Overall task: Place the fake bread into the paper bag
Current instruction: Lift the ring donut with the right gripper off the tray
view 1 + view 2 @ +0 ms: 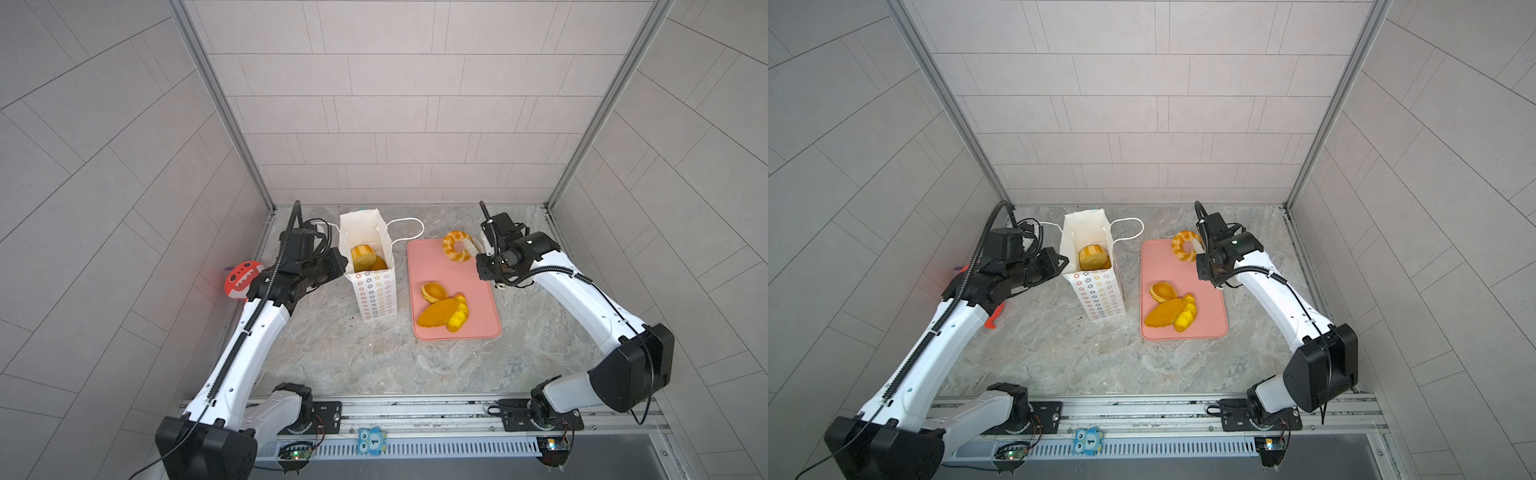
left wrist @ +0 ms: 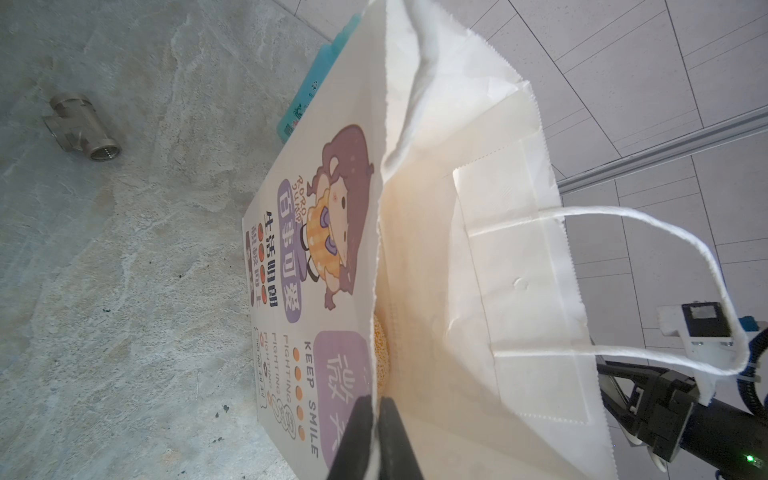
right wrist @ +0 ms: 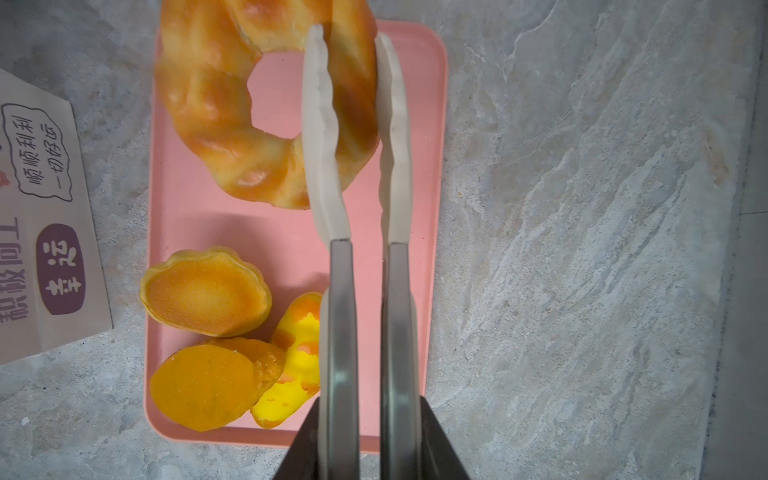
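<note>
The white paper bag [image 1: 374, 291] [image 1: 1098, 299] [image 2: 478, 270] stands open left of the pink tray [image 1: 478, 299] [image 1: 1208, 307] [image 3: 291, 232]. My left gripper [image 1: 343, 266] [image 1: 1065, 262] [image 2: 376, 411] is shut on the bag's rim. A ridged round loaf [image 1: 362, 254] [image 1: 1092, 255] and a seeded bun [image 2: 380, 353] lie inside. My right gripper [image 1: 482, 259] [image 1: 1202, 259] [image 3: 361, 407] is shut on tongs [image 3: 320, 124], which clamp a twisted ring [image 1: 455, 245] [image 1: 1185, 245] [image 3: 216, 104] above the tray's far end. A tart [image 1: 432, 291] [image 3: 208, 291], an oval loaf [image 1: 436, 311] [image 3: 203, 386] and a yellow pastry [image 1: 459, 318] [image 3: 295, 365] lie on the tray.
A red toothed toy [image 1: 241, 280] lies by the left wall behind my left arm. A metal pipe fitting [image 2: 81, 126] sits on the marbled table, and a teal packet [image 2: 316, 83] lies behind the bag. The bag's cord handle [image 1: 409, 226] hangs toward the tray.
</note>
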`<state>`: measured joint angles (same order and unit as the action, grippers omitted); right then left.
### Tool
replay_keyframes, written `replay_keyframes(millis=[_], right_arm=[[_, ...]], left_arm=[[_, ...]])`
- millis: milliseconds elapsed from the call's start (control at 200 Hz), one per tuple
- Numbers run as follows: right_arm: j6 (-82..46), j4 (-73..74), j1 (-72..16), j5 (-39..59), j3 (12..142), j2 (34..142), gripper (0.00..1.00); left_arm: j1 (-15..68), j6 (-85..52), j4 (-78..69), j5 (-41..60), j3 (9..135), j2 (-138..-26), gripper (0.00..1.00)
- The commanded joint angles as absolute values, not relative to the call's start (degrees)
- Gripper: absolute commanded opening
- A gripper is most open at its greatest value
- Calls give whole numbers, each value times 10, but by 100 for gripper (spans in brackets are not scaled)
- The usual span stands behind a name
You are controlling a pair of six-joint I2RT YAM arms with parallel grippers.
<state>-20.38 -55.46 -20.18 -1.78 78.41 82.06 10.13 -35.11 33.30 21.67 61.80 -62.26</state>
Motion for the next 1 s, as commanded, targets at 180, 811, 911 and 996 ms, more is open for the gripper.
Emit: replay_keyframes(millis=[180, 811, 911, 996], right_arm=[[-199, -551, -195, -34, 812, 786, 30], [-199, -583, -192, -36, 887, 755, 30], [-198, -589, -191, -37, 898, 754, 30], [-198, -592, -192, -38, 907, 752, 30]], left_arm=[[102, -350, 332, 218, 627, -617, 10], [102, -351, 333, 217, 633, -620, 10], [102, -352, 333, 218, 634, -621, 10], [102, -351, 333, 219, 634, -620, 10]])
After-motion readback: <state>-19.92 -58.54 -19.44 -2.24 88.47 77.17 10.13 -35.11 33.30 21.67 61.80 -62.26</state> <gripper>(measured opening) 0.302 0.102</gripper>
